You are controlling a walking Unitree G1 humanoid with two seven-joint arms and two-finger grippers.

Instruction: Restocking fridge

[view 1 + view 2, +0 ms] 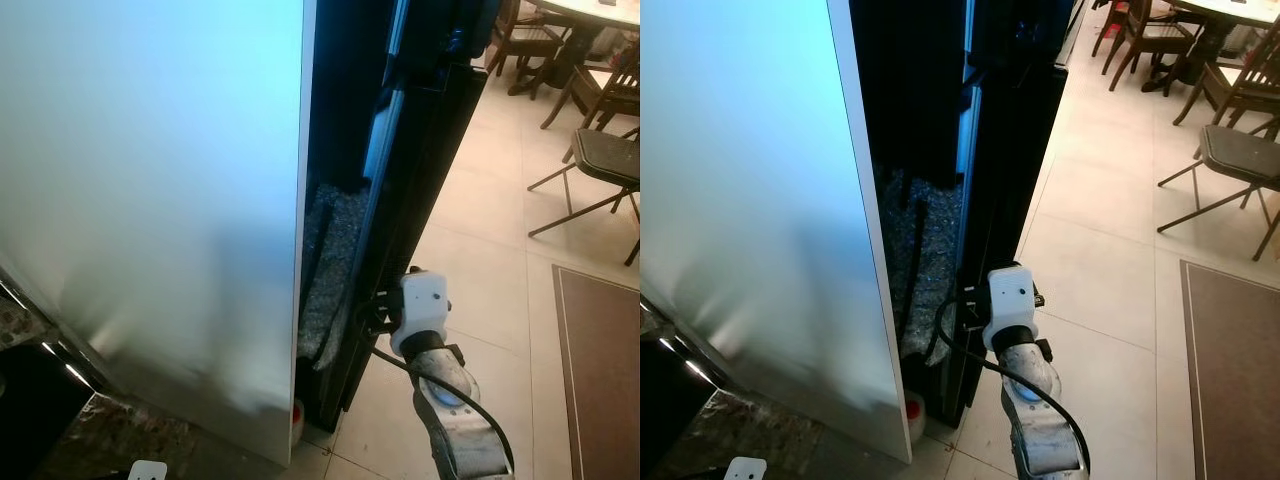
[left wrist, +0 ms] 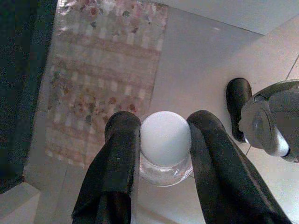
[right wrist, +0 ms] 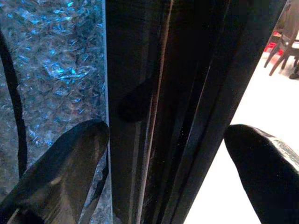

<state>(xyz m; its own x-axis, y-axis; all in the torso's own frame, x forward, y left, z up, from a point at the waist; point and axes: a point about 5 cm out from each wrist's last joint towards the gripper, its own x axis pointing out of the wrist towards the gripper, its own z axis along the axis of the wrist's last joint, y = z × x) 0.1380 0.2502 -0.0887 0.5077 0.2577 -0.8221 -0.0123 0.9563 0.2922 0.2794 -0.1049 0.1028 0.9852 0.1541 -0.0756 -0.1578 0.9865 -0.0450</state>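
Before the robot stands a pale fridge wall (image 1: 150, 200), and just right of it a tall black door (image 1: 1005, 170), edge-on, with a dark gap between them where bubble wrap (image 3: 56, 60) shows. Tiled floor (image 1: 1110, 260) runs off to the right, with a brown mat (image 1: 1235, 370), a folding chair (image 1: 1240, 160) and dining chairs around a tabletop (image 1: 600, 12) farther back. At the door's edge, low down, the right claw (image 3: 166, 154) is spread wide, one finger on the bubble-wrap side and the other on the floor side. Lower left, the left claw (image 2: 163, 140) pinches a clear jar (image 2: 166, 161) with a white lid, hanging above a patterned rug (image 2: 100, 79) and the robot's black foot (image 2: 238, 105).
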